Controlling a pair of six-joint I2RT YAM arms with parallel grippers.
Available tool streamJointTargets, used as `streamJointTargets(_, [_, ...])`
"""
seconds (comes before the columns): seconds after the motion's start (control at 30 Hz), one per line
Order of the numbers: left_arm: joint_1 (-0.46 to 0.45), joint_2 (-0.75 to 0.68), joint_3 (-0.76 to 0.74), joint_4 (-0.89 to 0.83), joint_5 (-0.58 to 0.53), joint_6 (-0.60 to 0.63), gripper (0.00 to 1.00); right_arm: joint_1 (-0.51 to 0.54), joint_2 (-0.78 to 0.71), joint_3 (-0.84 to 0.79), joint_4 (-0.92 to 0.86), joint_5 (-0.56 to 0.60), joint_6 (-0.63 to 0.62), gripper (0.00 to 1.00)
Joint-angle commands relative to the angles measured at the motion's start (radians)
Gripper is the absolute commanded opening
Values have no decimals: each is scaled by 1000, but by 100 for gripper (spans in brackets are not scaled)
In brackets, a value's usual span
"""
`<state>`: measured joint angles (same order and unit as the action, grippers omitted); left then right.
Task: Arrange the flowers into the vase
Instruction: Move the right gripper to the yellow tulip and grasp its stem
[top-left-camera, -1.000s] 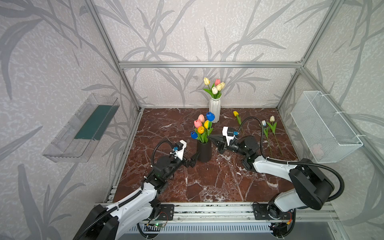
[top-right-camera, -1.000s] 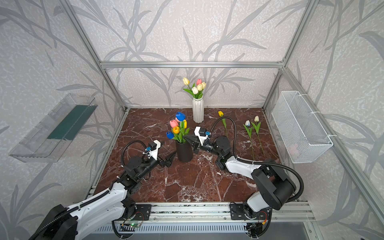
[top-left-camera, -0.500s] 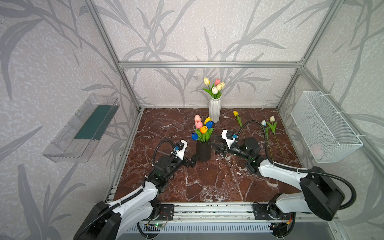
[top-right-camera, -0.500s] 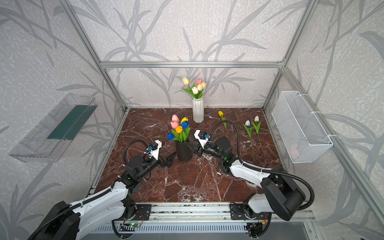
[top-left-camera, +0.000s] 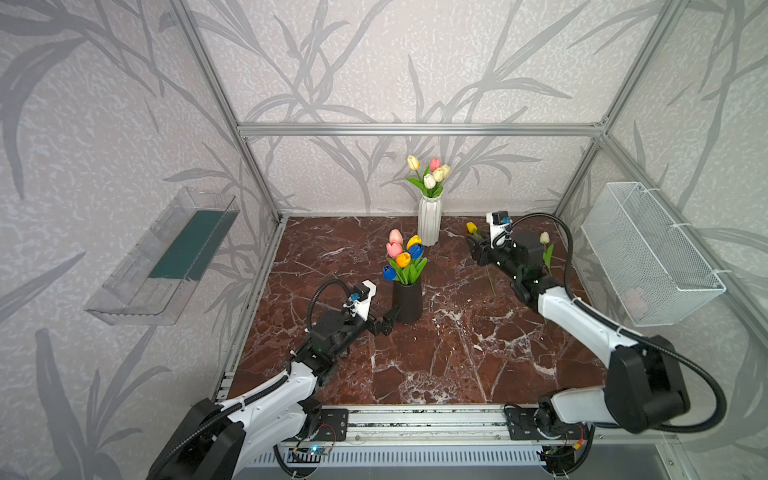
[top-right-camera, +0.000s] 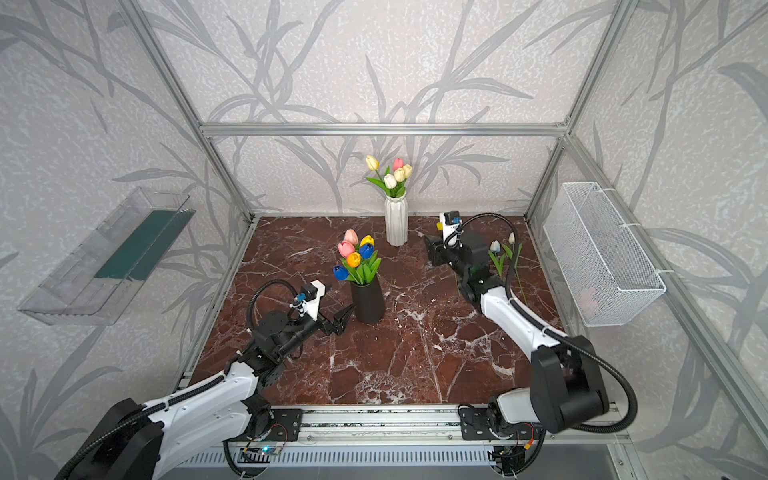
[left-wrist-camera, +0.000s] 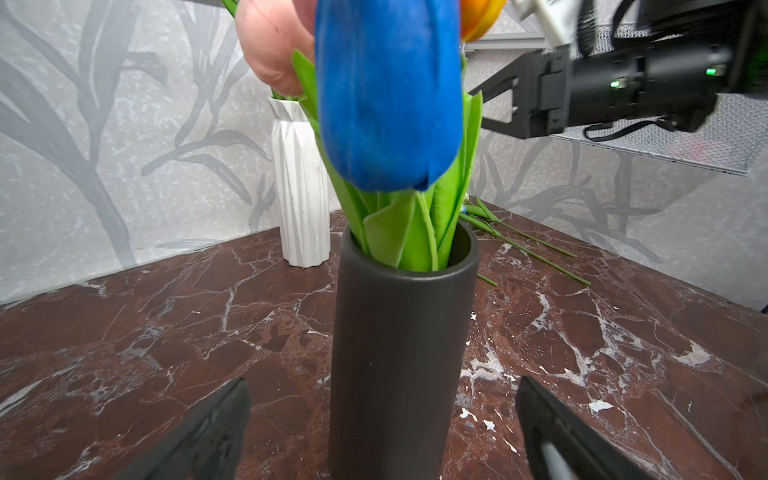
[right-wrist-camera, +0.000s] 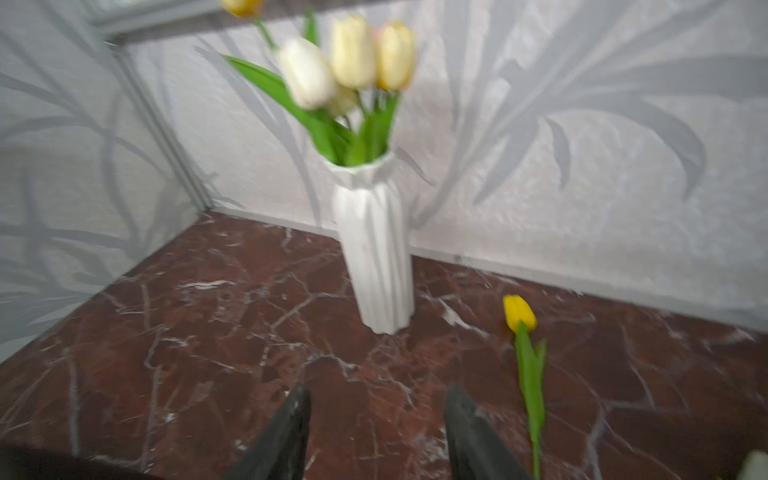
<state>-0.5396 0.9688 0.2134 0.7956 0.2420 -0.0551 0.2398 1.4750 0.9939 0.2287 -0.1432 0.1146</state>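
Left wrist view: wide claw guards the dark vase

Nearest, the left gripper (left-wrist-camera: 382, 388) stands spread, a finger either side of the black vase (left-wrist-camera: 401, 332) without touching it. I'd guess it is ready to steady the vase against tipping. Six tulips (top-left-camera: 405, 257) stand inside. Towards two o'clock on the table (top-left-camera: 457, 365), the right gripper (right-wrist-camera: 378, 392) hovers parted and empty, the yellow tulip (right-wrist-camera: 519, 311) lying flat just beside it, probably the next pick. Farthest, at twelve, the white vase (top-left-camera: 429, 224) holds its own bunch.
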Motion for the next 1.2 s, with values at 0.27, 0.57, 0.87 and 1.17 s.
streamJointTargets(0.27, [-1, 16, 17, 39, 26, 15, 100, -112, 464, 421, -632, 50, -74, 55])
streamJointTargets(0.57, [-2, 12, 9, 47, 30, 12, 100, -112, 724, 731, -865, 103, -115, 51])
streamJointTargets(0.87, [-2, -16, 9, 31, 31, 6, 100, -114, 836, 842, -908, 136, -133, 38])
streamJointTargets(1.17, [-1, -16, 9, 42, 42, 2, 99, -114, 773, 780, -859, 130, -129, 1])
